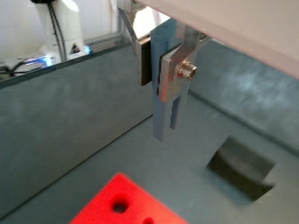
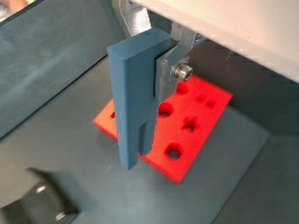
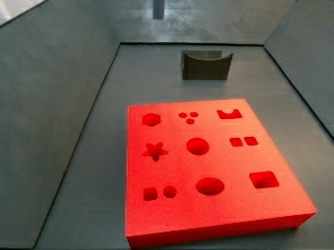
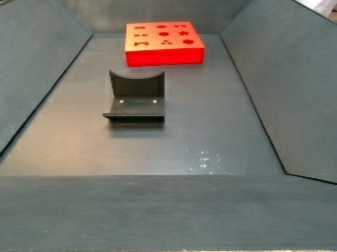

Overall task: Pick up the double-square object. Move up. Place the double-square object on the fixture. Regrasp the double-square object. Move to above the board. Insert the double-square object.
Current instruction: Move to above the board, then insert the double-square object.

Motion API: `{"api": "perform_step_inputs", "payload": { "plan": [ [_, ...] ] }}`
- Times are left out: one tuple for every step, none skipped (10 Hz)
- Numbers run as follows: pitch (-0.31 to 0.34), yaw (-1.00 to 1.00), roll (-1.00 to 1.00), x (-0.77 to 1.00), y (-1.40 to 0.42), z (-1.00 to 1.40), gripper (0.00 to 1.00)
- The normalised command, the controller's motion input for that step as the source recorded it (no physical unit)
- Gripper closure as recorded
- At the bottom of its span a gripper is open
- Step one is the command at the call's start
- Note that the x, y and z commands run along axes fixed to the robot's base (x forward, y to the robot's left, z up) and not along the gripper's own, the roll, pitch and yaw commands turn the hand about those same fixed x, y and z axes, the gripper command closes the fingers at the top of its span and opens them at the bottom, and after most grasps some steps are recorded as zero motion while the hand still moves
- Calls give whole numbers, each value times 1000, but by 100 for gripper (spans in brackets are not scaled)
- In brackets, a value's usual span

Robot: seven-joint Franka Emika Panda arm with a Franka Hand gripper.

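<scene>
Pincer (image 2: 149, 83) clamped on double-square object (image 2: 136, 101) (upright), high above board (image 2: 193, 114).

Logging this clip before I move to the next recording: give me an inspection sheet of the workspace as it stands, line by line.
Surface: dark grey floor inside sloped grey walls; small glints near the front in a side view.
Job's things: double-square object held upright in the air, clear of the floor; board flat on the floor, its holes unfilled; fixture on the floor apart from the board, with nothing on it.
Clutter: nothing seen.
Gripper: gripper raised above the floor, clamped on the upper part of the double-square object; out of both side views, only the held object's tip at the top edge of one.
Cables: a dark cable outside the wall in a wrist view.
Surroundings: white equipment beyond the wall, blurred.
</scene>
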Motion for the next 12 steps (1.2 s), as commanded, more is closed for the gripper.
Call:
{"api": "perform_step_inputs", "payload": {
  "plan": [
    [0, -16, -551, -61, 21, 6, 100],
    [-13, -13, -378, -48, 19, 2, 100],
    [-16, -9, -289, -42, 18, 4, 100],
    [-60, -697, -31, 466, 0, -186, 100],
    [-54, -563, -14, 609, -37, -209, 100],
    [-50, -526, -17, 649, -43, -206, 100],
    [-50, -646, 0, 523, -31, -231, 100],
    [-40, -760, 0, 406, -17, -240, 100],
    [-51, -897, 0, 246, -9, -269, 100],
    [-80, -923, 0, 214, -34, -371, 100],
    [-40, -829, 11, 297, -137, -480, 100],
    [0, -729, 7, 334, -257, -500, 100]
  ]
}}
